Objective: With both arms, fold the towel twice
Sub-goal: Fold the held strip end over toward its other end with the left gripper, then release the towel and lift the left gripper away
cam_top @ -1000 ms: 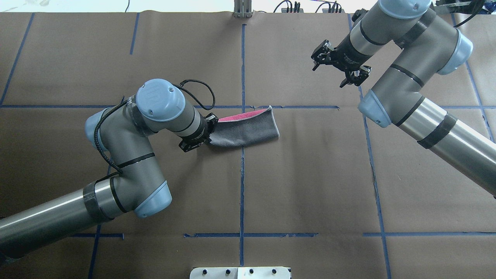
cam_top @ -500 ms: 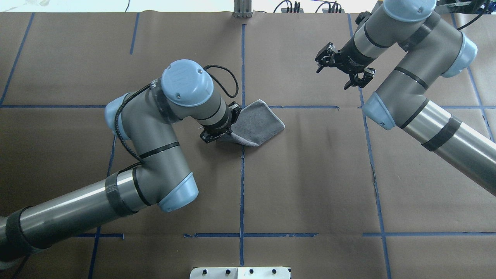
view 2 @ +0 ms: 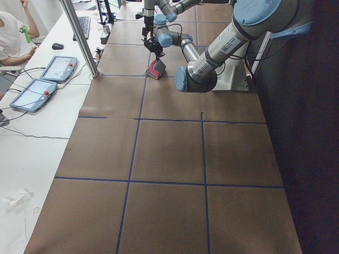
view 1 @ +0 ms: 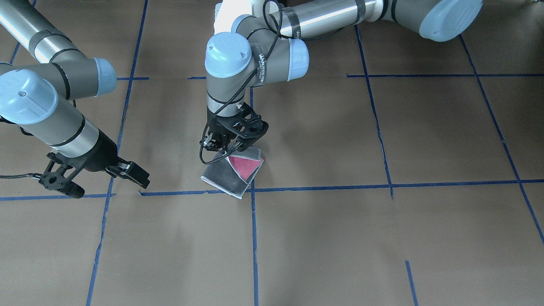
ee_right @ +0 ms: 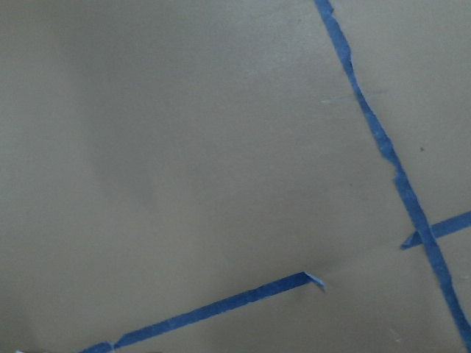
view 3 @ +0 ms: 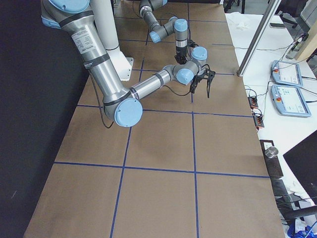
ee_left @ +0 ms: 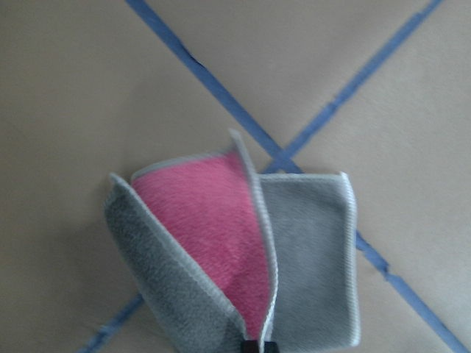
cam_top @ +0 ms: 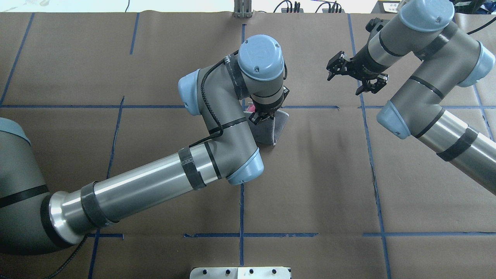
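Fuzzy cloth towel (ee_left: pixel 309 257), matt paper (cam_top: pixel 310 186)

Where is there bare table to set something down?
Bare: the table near the robot, right of the centre tape line, and its far left corner. Crowded: the middle, where the left gripper holds the towel; the right gripper hangs far right.

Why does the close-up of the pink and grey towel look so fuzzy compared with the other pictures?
Left wrist view: the towel is near the lens and likely out of focus, so it and the blue tape look soft. Front-facing view: sharp, the towel's edging crisp. Overhead view: white glare runs along the silver tube of the left arm.
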Robot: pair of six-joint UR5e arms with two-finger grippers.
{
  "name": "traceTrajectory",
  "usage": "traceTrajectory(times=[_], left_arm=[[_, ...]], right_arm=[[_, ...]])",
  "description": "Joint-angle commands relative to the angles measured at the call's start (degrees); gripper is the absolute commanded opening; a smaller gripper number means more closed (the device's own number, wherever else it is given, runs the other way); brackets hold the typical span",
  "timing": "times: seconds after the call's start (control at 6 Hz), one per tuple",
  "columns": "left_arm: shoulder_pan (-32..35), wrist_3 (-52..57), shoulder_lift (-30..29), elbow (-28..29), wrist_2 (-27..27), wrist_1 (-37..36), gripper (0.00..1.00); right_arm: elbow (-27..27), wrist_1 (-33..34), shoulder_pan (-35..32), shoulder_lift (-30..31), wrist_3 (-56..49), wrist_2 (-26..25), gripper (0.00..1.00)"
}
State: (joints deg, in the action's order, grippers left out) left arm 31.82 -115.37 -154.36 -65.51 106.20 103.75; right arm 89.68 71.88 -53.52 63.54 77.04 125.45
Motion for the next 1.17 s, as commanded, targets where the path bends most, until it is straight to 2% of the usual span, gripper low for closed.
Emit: traceTrajectory(times=[0.0,0.33,0.5,0.67,1.0], left_arm=[[0.1,-0.1,-3.7,10.3,-3.2,9.1,0.0],[0.1,0.0,-4.1,13.5,-3.4,13.8,0.0],[0.1,-0.1,-4.5,15.2,-5.3,16.3,0.53],[0.1,0.1,-4.9,15.2,-5.3,17.2,1.0],[1.4,0.8,-5.0,13.5,-3.7,16.8,1.0]], right_arm=[[1.1,-0.2,-0.4,2.5,-3.1,0.0,1.0],[2.3,-0.3,-0.5,4.0,-3.2,0.0,1.0],[2.5,-0.3,-0.4,4.1,-3.2,0.0,1.0],[2.5,-0.3,-0.4,4.2,-3.2,0.0,1.0],[2.3,-0.3,-0.6,4.7,-4.4,-0.1,1.0]])
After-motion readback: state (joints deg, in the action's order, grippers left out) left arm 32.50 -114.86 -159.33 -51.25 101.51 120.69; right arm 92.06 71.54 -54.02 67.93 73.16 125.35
